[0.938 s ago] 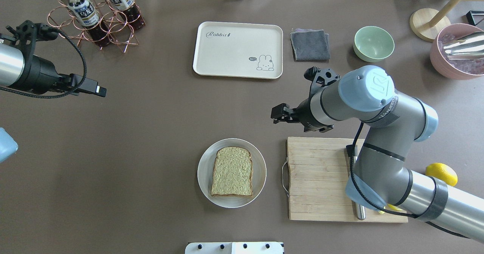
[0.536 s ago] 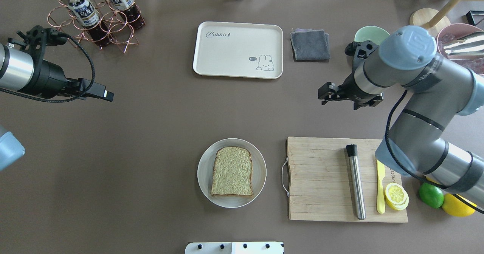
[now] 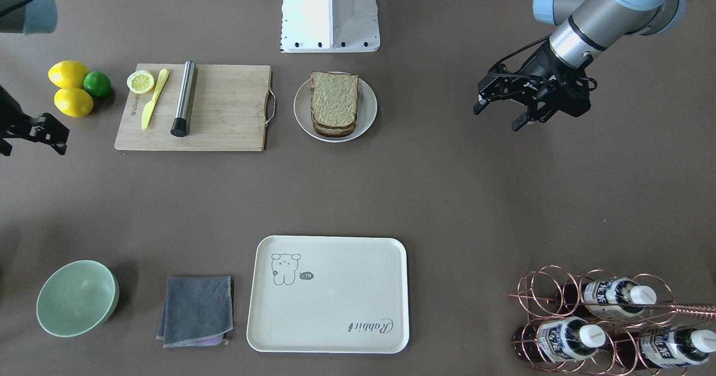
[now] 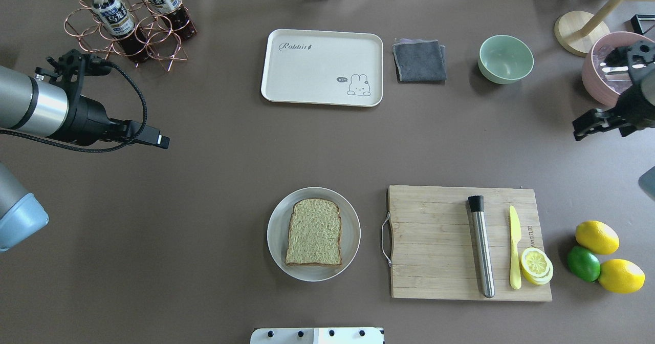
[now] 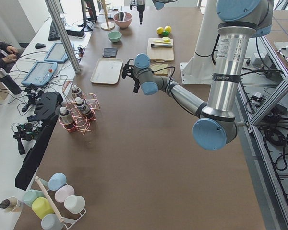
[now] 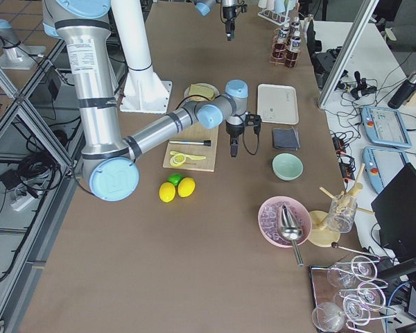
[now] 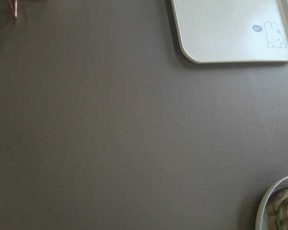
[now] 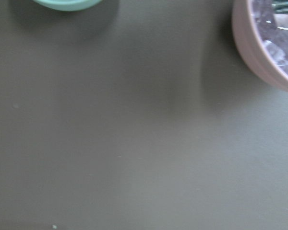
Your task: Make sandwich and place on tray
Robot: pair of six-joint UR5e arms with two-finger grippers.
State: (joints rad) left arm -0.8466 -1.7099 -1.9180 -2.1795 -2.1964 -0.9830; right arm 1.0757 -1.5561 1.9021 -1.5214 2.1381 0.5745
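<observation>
On a round white plate (image 4: 275,216) at the near middle of the brown table (image 4: 204,206), just left of a wooden cutting board (image 4: 435,241) — the sandwich (image 4: 314,232) of stacked brown wholegrain bread slices with dark crusts. No egg to be seen from above or from the front. Slightly longer near-to-far than left-to-right, with the domed crust end pointing far, toward the large cream rectangular tray (image 4: 317,72). That tray straight beyond the plate at the far middle, well apart from it, bare, with its long side running left to right.

Over open table on the left, the left end effector (image 3: 495,118), spread and pinching nothing. From there, the sandwich off to the right and nearer.

Out at the right edge, near a pink bowl (image 4: 588,85), the right end effector (image 3: 31,144), also spread and empty — and well beyond the cutting board from the plate.

Of the two, the left end effector judged clearly the closer, with nothing standing in between. Likely next: sweep right and toward the near side, drop over the plate, close across the shorter left-right width of the stack, then carry it straight far to the tray.
</observation>
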